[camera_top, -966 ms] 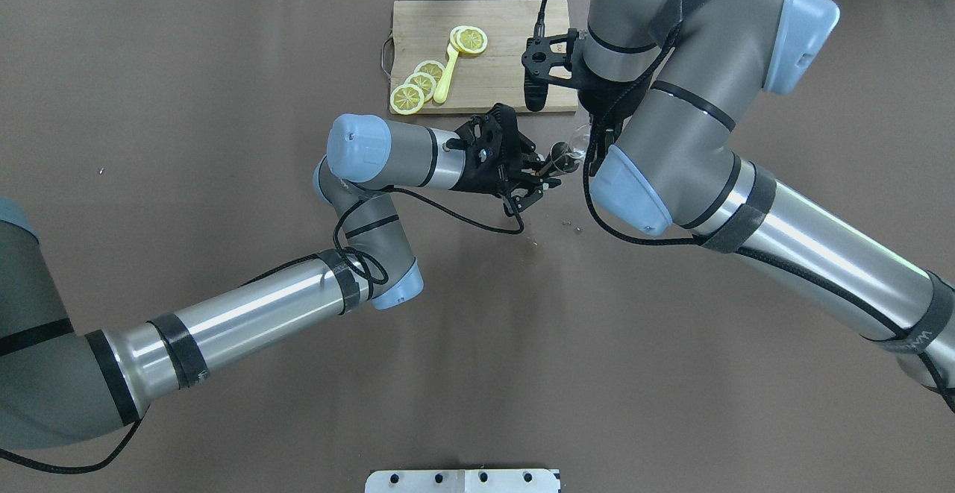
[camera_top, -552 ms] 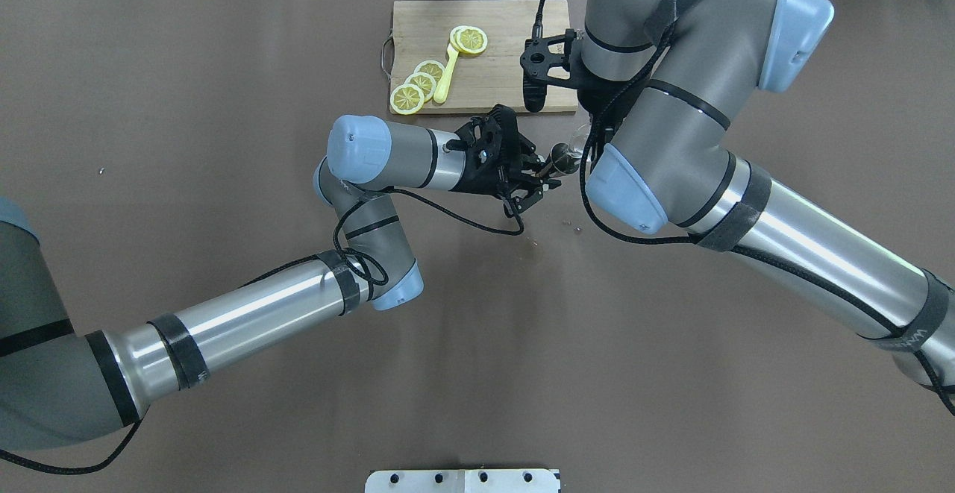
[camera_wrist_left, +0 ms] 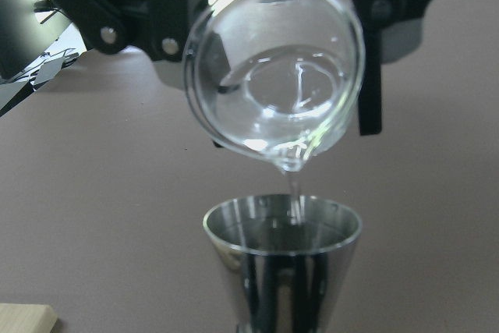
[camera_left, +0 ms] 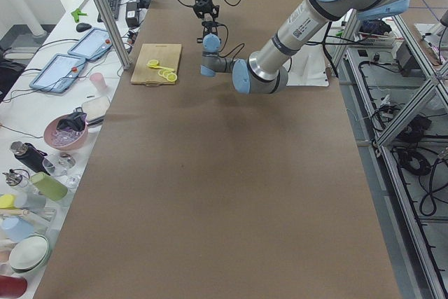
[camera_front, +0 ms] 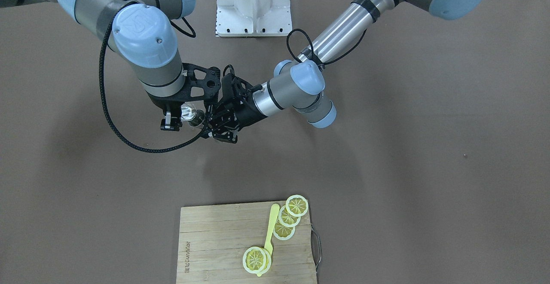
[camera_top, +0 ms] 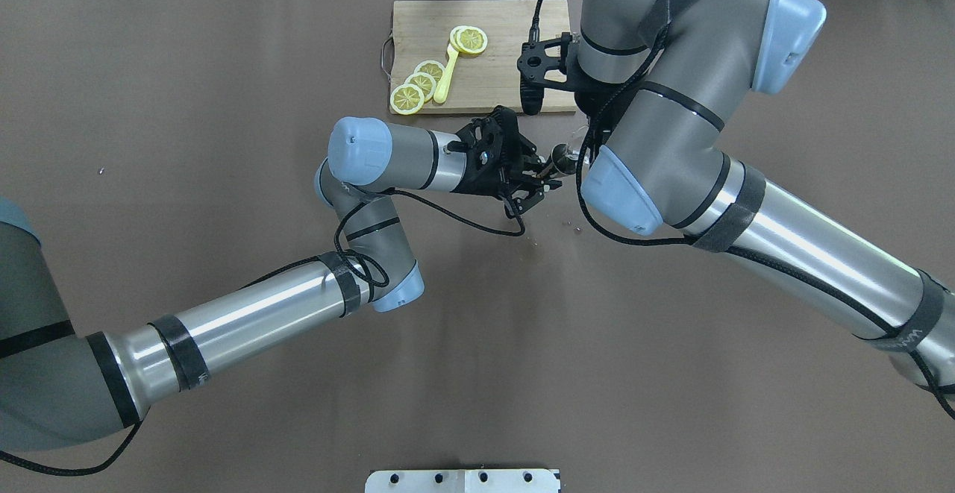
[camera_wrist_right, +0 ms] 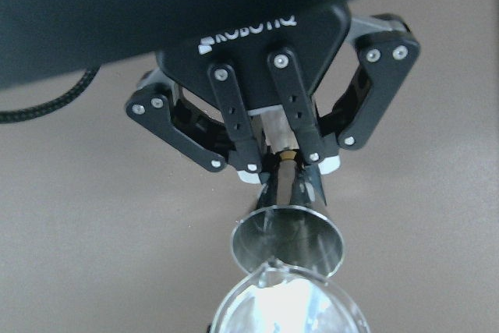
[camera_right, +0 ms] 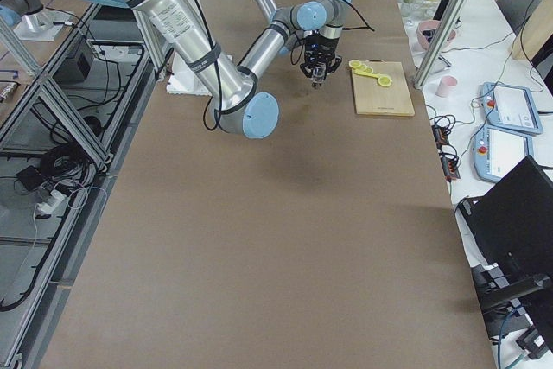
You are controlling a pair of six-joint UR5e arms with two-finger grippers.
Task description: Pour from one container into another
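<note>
My left gripper (camera_wrist_right: 284, 163) is shut on the narrow waist of the grey steel jigger (camera_wrist_right: 288, 239), holding it upright above the table. Just over its rim, my right gripper (camera_front: 177, 118) is shut on the small clear glass (camera_wrist_left: 273, 76), which is tipped towards the jigger (camera_wrist_left: 282, 259). A thin stream of clear liquid falls from the glass's lip into the jigger's upper cone. In the overhead view the jigger (camera_top: 559, 157) shows beside the left gripper (camera_top: 541, 176), and the right forearm hides most of the glass.
A wooden cutting board (camera_top: 492, 38) at the far side carries lemon slices (camera_top: 418, 83) and a yellow utensil (camera_top: 446, 75). A few small drops (camera_top: 571, 224) mark the brown table below the grippers. The white robot base (camera_front: 253, 4) stands at the near edge.
The right arm has shifted slightly left. The left arm and the jigger have stayed still.
</note>
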